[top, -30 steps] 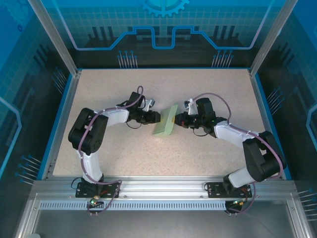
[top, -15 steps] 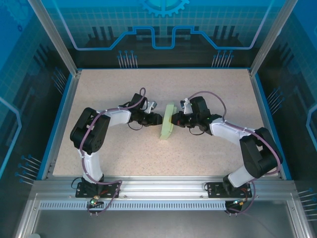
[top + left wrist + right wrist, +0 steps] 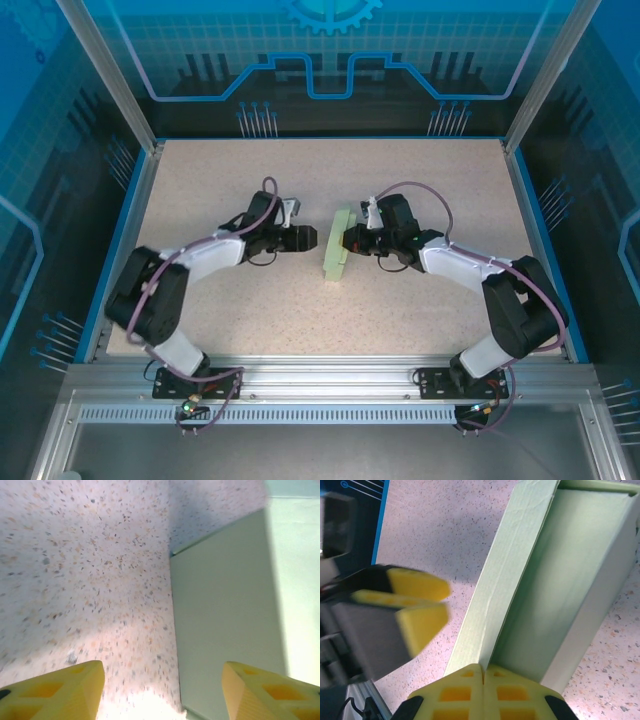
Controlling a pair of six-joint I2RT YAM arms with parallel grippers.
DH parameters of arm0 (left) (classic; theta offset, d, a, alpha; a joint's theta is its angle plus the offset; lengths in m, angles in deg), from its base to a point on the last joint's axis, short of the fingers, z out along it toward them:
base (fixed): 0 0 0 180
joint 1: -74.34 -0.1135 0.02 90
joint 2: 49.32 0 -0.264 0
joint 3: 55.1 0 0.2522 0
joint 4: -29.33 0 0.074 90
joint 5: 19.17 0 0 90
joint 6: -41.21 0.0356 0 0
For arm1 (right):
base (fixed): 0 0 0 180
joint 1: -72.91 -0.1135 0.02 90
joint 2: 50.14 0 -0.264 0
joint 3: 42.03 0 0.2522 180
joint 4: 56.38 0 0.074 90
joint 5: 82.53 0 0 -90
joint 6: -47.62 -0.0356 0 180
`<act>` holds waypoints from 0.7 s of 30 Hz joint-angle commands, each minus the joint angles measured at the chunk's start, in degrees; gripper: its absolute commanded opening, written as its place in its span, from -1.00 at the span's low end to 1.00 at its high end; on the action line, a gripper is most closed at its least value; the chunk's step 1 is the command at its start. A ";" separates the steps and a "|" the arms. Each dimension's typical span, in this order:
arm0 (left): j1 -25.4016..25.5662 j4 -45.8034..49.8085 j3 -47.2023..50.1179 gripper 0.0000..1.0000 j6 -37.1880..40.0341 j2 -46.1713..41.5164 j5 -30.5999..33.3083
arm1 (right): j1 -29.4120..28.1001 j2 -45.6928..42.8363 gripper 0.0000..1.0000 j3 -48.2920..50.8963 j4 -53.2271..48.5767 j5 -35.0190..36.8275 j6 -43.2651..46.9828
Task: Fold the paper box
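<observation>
The pale green paper box (image 3: 338,246) stands on its long edge at the middle of the table, its open side facing right. My right gripper (image 3: 349,240) is shut on the thin edge of one box wall; in the right wrist view its yellow fingers (image 3: 484,674) meet on that wall of the box (image 3: 550,575). My left gripper (image 3: 309,238) hangs just left of the box, apart from it. Its yellow fingers stand open in the left wrist view (image 3: 163,690) with bare table between them, and a flat panel of the box (image 3: 225,620) lies ahead on the right.
The speckled table (image 3: 250,180) is ringed by a blue rim and an aluminium frame (image 3: 330,375) along the near edge. The left gripper's fingers (image 3: 417,605) appear blurred on the far side of the box in the right wrist view.
My left gripper has opened and drawn back to the left, away from the box. The box has gone from leaning to standing on edge, still held by the right gripper.
</observation>
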 commanded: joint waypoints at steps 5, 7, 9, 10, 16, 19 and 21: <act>9.27 -21.23 17.25 0.78 -0.22 -15.84 5.11 | -0.45 2.56 -1.00 0.23 -6.85 4.83 2.16; 12.92 -23.43 18.80 0.87 2.95 -16.72 8.32 | -0.45 2.74 -1.00 0.15 -6.94 4.85 2.12; 15.37 -24.46 18.73 0.87 6.33 -15.76 11.95 | -0.45 2.85 -1.00 0.03 -6.87 4.86 2.12; 16.70 -25.64 18.78 0.87 7.98 -15.11 13.90 | -0.45 2.99 -1.00 -0.03 -6.90 4.77 2.17; 22.64 -31.76 17.02 0.85 15.79 -7.95 23.33 | -0.40 3.36 -1.00 -0.45 -7.09 4.76 2.31; 24.48 -33.56 15.90 0.84 17.03 -4.54 27.04 | -0.45 3.32 -1.00 -0.43 -7.38 4.76 2.38; 25.43 -34.40 15.18 0.83 17.76 -2.75 30.01 | -0.36 3.27 -1.00 -0.39 -7.64 4.88 2.58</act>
